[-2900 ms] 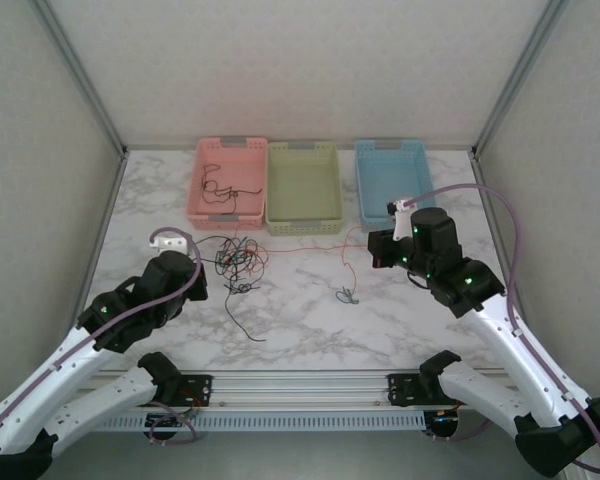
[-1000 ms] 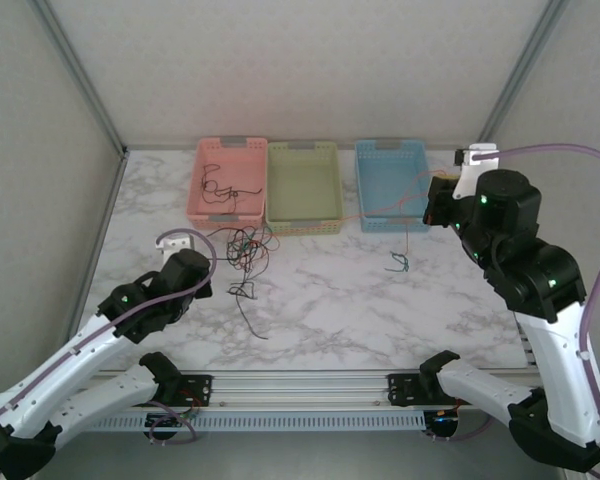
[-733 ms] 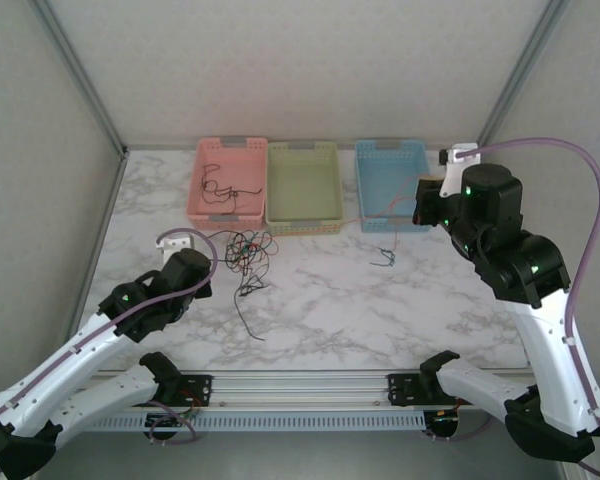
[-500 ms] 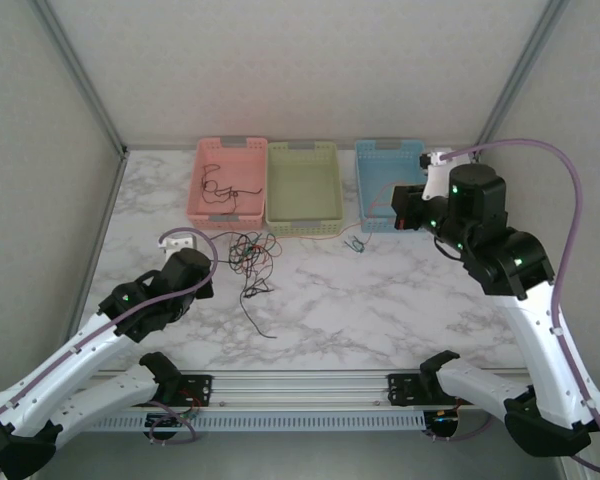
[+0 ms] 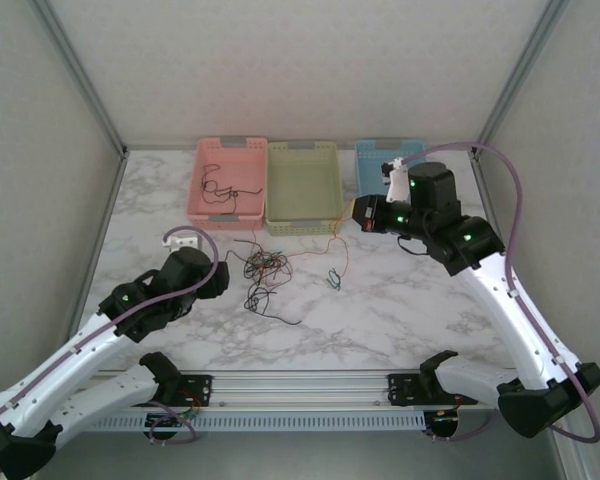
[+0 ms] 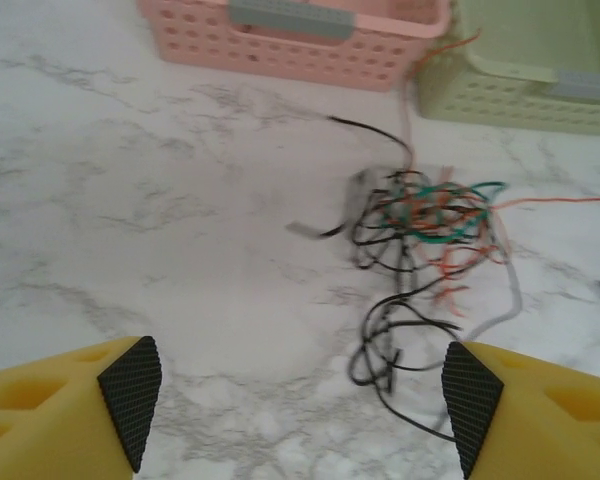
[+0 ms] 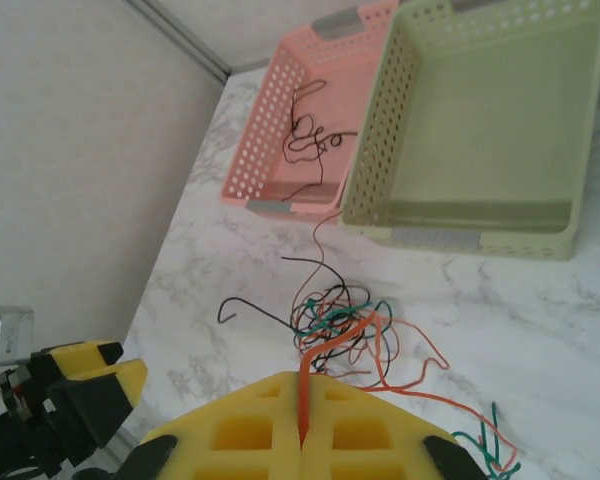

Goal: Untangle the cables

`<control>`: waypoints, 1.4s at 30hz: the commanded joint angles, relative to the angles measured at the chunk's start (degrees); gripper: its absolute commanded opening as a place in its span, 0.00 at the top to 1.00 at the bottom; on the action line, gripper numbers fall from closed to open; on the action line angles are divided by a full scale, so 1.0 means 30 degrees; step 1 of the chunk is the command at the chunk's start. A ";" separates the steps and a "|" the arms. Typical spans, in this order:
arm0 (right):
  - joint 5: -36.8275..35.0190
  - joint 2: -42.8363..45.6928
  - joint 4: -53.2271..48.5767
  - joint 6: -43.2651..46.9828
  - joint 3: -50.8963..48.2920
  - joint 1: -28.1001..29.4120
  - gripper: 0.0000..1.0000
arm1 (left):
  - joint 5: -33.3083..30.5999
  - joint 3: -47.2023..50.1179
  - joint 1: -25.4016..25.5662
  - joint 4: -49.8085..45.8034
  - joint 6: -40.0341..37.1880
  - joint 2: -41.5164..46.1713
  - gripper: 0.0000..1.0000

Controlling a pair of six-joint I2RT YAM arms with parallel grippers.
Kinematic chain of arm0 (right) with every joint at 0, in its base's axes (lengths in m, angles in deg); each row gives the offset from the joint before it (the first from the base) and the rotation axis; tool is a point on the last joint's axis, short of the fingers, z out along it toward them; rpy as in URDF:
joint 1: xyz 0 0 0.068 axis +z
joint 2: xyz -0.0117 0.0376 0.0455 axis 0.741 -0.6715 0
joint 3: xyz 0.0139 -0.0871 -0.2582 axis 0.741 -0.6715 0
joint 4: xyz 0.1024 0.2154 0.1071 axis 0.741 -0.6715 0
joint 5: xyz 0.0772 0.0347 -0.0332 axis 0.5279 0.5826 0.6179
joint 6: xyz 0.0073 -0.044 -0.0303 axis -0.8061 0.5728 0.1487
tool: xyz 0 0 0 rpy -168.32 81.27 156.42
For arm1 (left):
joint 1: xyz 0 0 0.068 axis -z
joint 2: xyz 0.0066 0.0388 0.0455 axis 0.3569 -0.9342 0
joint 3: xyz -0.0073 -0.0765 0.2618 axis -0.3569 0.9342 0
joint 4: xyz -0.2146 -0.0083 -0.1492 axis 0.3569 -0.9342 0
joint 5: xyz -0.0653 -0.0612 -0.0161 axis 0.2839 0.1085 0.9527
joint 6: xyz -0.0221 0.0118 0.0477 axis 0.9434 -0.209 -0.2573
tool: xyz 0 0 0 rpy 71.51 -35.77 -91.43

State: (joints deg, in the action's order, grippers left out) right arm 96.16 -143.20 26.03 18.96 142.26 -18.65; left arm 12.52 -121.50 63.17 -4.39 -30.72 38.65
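The cables lie as a tangle of black, green and orange strands on the marble table, in front of the pink basket. My left gripper sits just left of the tangle, open, with nothing between its pads. In the left wrist view, the left gripper faces the cables, and a black loop lies near the right pad. My right gripper hangs over the table right of the tangle. It is shut on an orange cable that runs down into the tangle.
Three baskets stand at the back: a pink basket holding a black cable, an empty green basket, and a blue basket partly behind the right arm. A small green strand lies right of the tangle.
The left gripper has opened. My right gripper swung left from the blue basket toward the green basket with the orange cable, and the tangle and the green strand shifted.
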 commanded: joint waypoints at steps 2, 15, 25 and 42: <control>0.0662 -0.0213 0.1403 -0.1600 -0.0676 0.0405 1.00 | 0.5701 0.0895 -0.0054 0.3878 -0.1019 0.0767 0.26; -0.0532 -0.0417 0.2009 -0.2273 -0.1679 0.0599 1.00 | 1.1072 0.1499 0.3491 1.3885 -0.0114 -0.6922 0.34; -0.1116 -0.0398 0.2691 -0.2592 -0.3200 0.0598 1.00 | 1.0801 -0.0856 0.5044 1.6283 -0.0191 -1.3122 0.29; -0.1582 -0.0004 0.1971 -0.1887 -0.3119 0.0583 1.00 | 0.9434 -0.0364 0.4927 1.6203 -0.1969 -1.5661 0.32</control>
State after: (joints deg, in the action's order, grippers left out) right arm 92.36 -144.44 32.34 12.31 132.84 -17.19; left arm 42.07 -123.99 78.18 44.66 -33.83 -7.78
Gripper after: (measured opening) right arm 0.047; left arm 0.687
